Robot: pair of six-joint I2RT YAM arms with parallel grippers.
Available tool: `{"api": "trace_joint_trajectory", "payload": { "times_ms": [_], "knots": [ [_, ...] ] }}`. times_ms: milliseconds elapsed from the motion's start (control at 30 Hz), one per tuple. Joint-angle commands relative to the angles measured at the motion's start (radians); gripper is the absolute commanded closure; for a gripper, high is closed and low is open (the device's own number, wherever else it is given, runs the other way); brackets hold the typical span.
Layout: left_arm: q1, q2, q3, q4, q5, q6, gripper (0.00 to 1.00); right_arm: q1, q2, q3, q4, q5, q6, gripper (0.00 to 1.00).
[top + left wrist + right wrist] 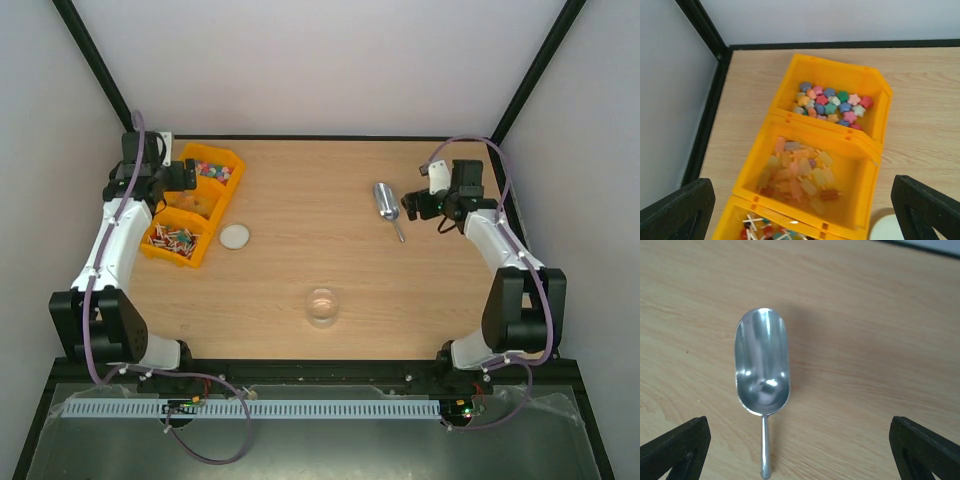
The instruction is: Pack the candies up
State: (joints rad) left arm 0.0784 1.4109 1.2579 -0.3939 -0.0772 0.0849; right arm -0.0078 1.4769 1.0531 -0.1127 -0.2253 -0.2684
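Tabletop point(330, 180) carries candies point(832, 102) in yellow bins point(840, 80), with lid point(235, 236), jar point(322, 305), scoop point(386, 203) apart

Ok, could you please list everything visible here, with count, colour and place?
table: one, light wood
bins: three, yellow, in a row at the table's left
candies: many, mixed bright colours, in the far bin
pale sweets: many, yellowish and pink, in the middle bin
stick pieces: many, red and white, in the near bin
lid: one, white, on the table right of the bins
jar: one, clear, open, front centre
scoop: one, silver, empty, lying at the right
left gripper: one, black fingers, open, above the bins
right gripper: one, black fingers, open, above the scoop
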Motion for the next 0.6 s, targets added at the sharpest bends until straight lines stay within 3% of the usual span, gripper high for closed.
{"api": "trace_joint_trajectory", "payload": {
  "times_ms": [0,300,567],
  "knots": [
    [0.010,0.019,0.063,-0.106,0.134,-0.094,0.01,-0.008,0.043,-0.009,-0.071,-0.120,-0.023,0.01],
    [0.014,0.025,0.095,-0.169,0.277,-0.085,0.01,-0.009,0.139,-0.078,-0.041,-0.123,-0.110,0.01],
    [0.016,0.022,0.106,-0.205,0.343,-0.065,0.01,0.013,0.194,-0.151,0.039,-0.061,-0.140,0.11]
  ]
}}
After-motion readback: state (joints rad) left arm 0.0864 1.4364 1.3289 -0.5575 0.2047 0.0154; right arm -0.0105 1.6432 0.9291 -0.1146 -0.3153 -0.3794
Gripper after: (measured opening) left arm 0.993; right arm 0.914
